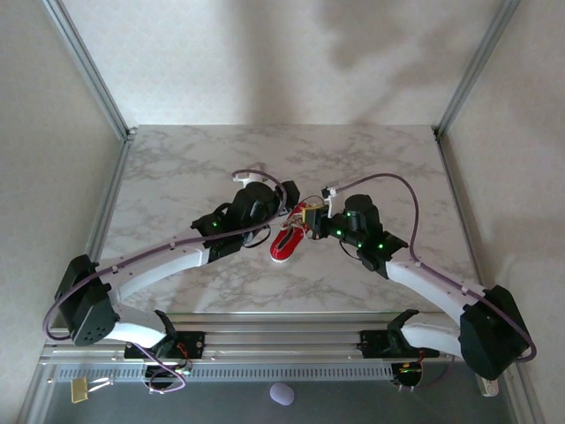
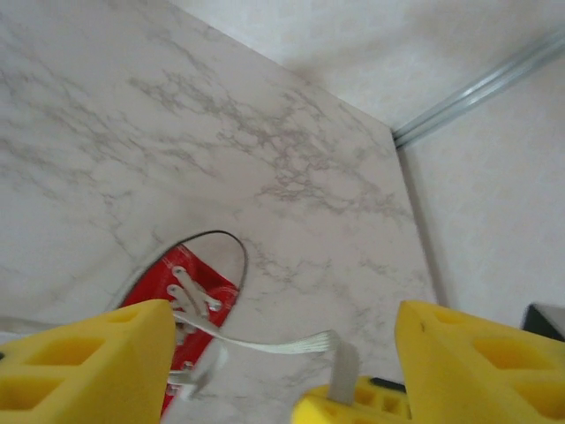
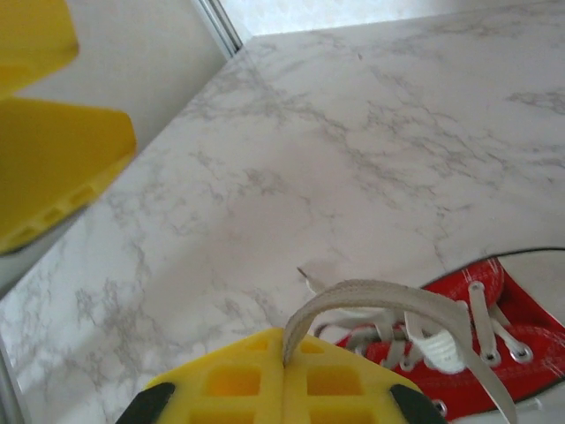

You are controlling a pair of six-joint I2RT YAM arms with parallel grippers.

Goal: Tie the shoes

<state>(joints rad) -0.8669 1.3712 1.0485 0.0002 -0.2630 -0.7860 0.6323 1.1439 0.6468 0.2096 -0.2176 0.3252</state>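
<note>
The small red sneaker point(image 1: 286, 246) lies on the marble table point(image 1: 177, 177) between both arms, toe toward the far edge. In the right wrist view the shoe point(image 3: 508, 349) sits at the lower right and my right gripper point(image 3: 284, 336) is shut on a white lace point(image 3: 397, 296) arching up from the eyelets. In the left wrist view the shoe point(image 2: 190, 291) shows its laced top, and the lace point(image 2: 265, 346) runs slack to the right gripper's yellow fingers point(image 2: 353, 402). My left gripper point(image 2: 284, 322) stands wide open around that lace span, touching nothing. From above, the left gripper point(image 1: 281, 210) and right gripper point(image 1: 309, 216) meet just over the shoe.
Metal frame posts point(image 1: 88, 71) and pale walls close in the table's left, right and back sides. Bare marble stretches behind the shoe. A small lilac object point(image 1: 282, 394) lies below the front rail.
</note>
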